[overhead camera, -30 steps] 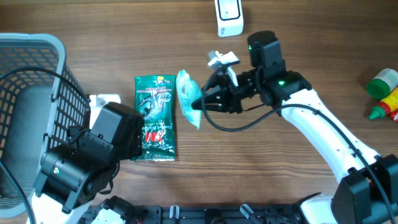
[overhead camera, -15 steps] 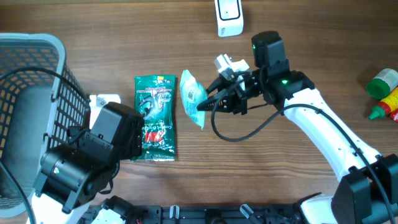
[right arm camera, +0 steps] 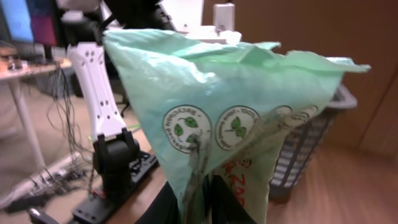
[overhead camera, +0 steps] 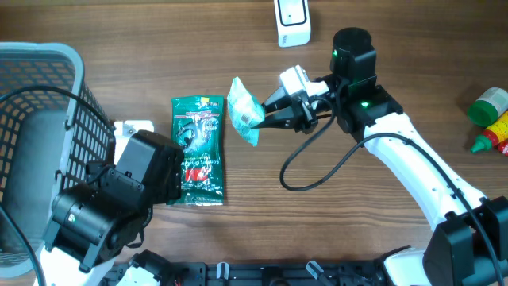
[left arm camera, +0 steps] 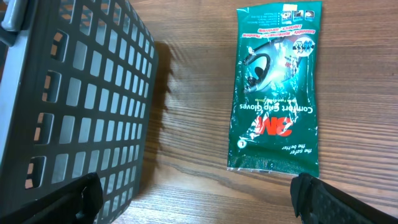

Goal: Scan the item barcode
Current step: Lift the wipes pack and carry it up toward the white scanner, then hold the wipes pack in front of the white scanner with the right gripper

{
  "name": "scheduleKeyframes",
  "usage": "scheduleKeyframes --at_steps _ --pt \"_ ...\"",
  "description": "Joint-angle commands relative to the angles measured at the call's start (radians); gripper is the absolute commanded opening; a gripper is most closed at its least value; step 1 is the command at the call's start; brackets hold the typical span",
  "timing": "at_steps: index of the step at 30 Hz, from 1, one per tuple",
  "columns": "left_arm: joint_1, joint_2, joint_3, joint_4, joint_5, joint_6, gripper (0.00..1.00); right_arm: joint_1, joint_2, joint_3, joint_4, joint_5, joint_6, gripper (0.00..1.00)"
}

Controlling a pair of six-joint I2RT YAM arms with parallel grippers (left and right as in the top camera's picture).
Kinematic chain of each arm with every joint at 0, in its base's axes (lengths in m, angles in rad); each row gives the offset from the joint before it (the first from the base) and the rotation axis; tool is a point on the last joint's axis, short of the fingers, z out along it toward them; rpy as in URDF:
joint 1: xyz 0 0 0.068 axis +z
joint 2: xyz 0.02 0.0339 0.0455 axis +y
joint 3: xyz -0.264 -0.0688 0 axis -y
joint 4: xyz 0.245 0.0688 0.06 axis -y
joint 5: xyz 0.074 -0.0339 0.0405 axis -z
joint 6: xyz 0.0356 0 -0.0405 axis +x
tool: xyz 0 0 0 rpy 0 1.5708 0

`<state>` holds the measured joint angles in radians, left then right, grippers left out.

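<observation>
My right gripper (overhead camera: 263, 119) is shut on the item, a pale green plastic packet (overhead camera: 242, 110), and holds it off the table near the middle. In the right wrist view the packet (right arm camera: 230, 118) fills the frame, pinched between the dark fingers (right arm camera: 171, 202) at its lower edge. A white scanner (overhead camera: 292, 22) stands at the far edge, above and to the right of the packet. My left gripper (left arm camera: 196, 202) is open over bare wood, between the basket (left arm camera: 81, 93) and a dark green glove pack (left arm camera: 277, 87), touching neither.
The grey mesh basket (overhead camera: 40, 63) fills the left side. The glove pack (overhead camera: 198, 151) lies flat left of the packet, with a white object (overhead camera: 131, 129) beside it. A green-capped bottle (overhead camera: 488, 105) and a red bottle (overhead camera: 494, 137) lie at the right edge.
My right gripper has risen slightly with the packet, and its wrist has turned. The left arm has not moved.
</observation>
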<state>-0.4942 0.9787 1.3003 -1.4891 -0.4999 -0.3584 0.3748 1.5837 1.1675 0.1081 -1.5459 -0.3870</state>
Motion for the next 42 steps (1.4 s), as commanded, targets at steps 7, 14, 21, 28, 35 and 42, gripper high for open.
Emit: scheduleKeyframes --at_steps 7,14,21,28,35,42 --pt "0.008 -0.001 -0.003 0.000 0.002 -0.017 1.00 -0.003 -0.001 0.003 -0.342 0.719 0.864 0.04" --pt "0.008 -0.001 -0.003 0.000 0.002 -0.017 1.00 -0.003 0.002 0.003 -0.364 1.003 1.061 0.04" --pt "0.008 -0.001 -0.003 0.000 0.002 -0.017 1.00 -0.023 0.135 0.093 -0.357 1.116 1.127 0.05" --pt "0.008 -0.001 -0.003 0.000 0.002 -0.017 1.00 -0.094 0.488 0.472 -0.446 1.202 1.128 0.05" --pt "0.008 -0.001 -0.003 0.000 0.002 -0.017 1.00 -0.141 0.753 0.773 -0.453 1.208 1.175 0.05" --pt "0.008 -0.001 -0.003 0.000 0.002 -0.016 1.00 -0.135 0.782 0.798 -0.450 1.282 1.172 0.05"
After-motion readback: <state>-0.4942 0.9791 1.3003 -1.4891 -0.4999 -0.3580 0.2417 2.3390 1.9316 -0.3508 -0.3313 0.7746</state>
